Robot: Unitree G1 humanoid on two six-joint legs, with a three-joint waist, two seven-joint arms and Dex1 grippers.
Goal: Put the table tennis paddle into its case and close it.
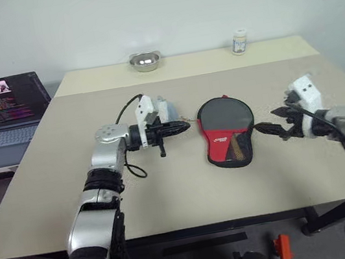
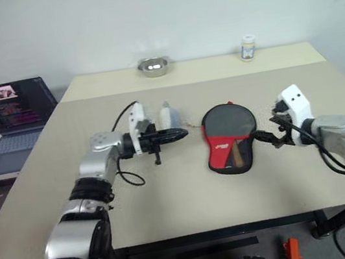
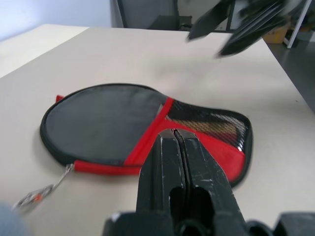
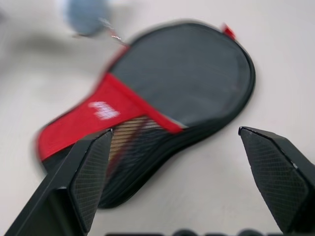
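The case [image 1: 226,131] lies flat in the middle of the table, black with a red lower part and a mesh pocket. A tan handle of the table tennis paddle [image 1: 237,149] shows through the mesh; its face is hidden inside the case. My left gripper [image 1: 182,126] hovers just left of the case, shut and empty, pointing toward it. The case's zip pull [image 3: 34,196] lies loose on the table at the round end. My right gripper [image 1: 273,123] is open just right of the case, its fingers [image 4: 88,172] pointing toward the case's handle end without touching it.
A small grey-blue object [image 1: 168,109] sits on the table behind my left gripper. A metal bowl [image 1: 144,60] and a small bottle [image 1: 239,41] stand at the far edge. An open laptop [image 1: 5,110] is on a side table to the left.
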